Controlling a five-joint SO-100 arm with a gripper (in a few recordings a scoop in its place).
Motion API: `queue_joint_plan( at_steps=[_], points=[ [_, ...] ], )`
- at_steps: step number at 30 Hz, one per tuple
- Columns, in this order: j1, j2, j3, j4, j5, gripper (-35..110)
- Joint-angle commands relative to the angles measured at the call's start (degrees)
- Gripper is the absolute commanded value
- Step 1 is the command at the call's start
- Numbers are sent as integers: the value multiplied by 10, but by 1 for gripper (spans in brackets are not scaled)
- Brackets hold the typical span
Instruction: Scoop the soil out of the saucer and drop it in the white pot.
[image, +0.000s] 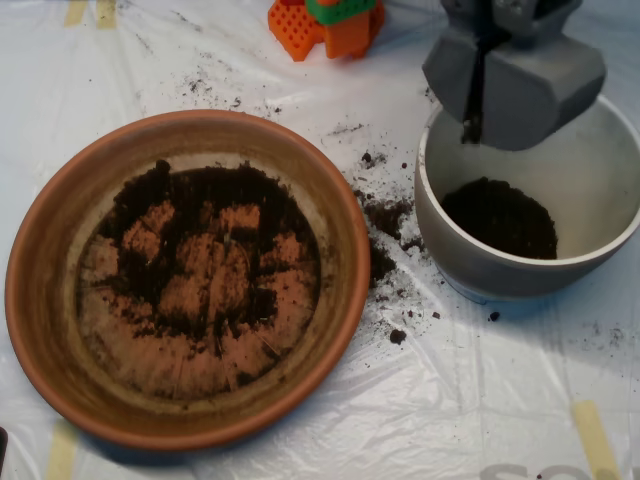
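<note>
The terracotta saucer (40, 300) lies at the left, with soil (200, 200) spread thinly over its floor in a dark ring and patches. At the right stands the white pot (600, 180), with a mound of soil (500, 215) at its bottom. My grey scoop (474, 95) hangs over the pot's far rim. Its two halves stand slightly open, with a narrow dark gap between them. I see dark soil at the gap's lower end.
Spilled soil crumbs (385, 235) lie on the white plastic sheet between saucer and pot. Finer specks are scattered toward the top. An orange and green plastic block (325, 22) sits at the top edge, left of the scoop. Tape strips (595, 435) hold the sheet down.
</note>
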Motion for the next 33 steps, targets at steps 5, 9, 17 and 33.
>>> queue_joint_plan(
  at_steps=[5, 9, 17, 33],
  points=[
    [-13, 22, -23, 15, -13, 34],
    [-11, 37, -6, 12, -9, 33],
    [18, 81, 33, -4, 4, 36],
    [243, 314, 373, -163, 57, 44]
  ],
)
